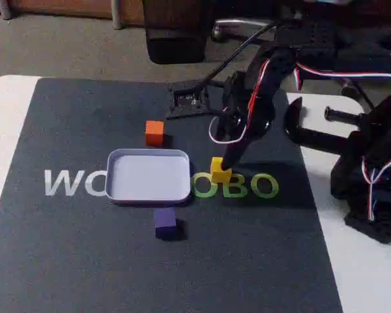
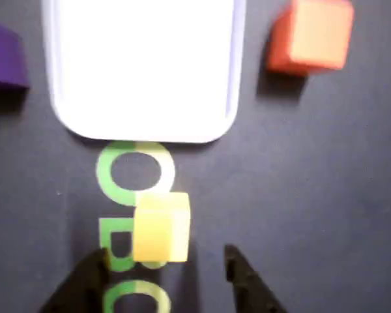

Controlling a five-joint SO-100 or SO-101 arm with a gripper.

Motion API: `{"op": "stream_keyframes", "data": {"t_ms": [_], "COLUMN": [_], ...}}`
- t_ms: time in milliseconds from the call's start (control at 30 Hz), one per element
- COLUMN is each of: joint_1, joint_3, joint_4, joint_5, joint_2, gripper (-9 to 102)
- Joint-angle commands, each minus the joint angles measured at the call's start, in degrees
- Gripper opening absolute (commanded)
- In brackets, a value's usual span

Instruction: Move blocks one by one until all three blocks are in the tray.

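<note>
The empty tray (image 1: 180, 195) lies mid-mat; in the wrist view its rim (image 2: 143, 135) is at the top. The yellow block (image 1: 219, 171) sits just right of the tray on the green lettering. In the wrist view this yellow block (image 2: 161, 227) lies just ahead of my two black fingertips. My gripper (image 1: 229, 162) (image 2: 163, 257) is open, low over the mat, its fingers not yet either side of the cube and not touching it. The orange block (image 1: 154, 132) (image 2: 309, 36) stands behind the tray. The purple block (image 1: 165, 222) (image 2: 3, 62) rests in front of it.
A dark mat (image 1: 72, 254) with "WO…OBO" lettering covers a white table (image 1: 0, 124). A small circuit board (image 1: 189, 99) is mounted on the arm. A black clamp (image 1: 313, 134) and another black wired mechanism (image 1: 375, 189) stand at the right.
</note>
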Motion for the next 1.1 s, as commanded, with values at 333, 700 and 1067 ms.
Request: {"op": "stream_keyframes", "data": {"t_ms": [333,700,1067], "joint_1": [-1.1,0.9,0.2], "joint_3": [4.0,12.9,12.8], "joint_4": [-3.9,-7.1,-7.9], "joint_5": [-5.0,-8.5,-7.5], "joint_2": [2.3,8.0,7.1], "gripper": [22,22,22]}}
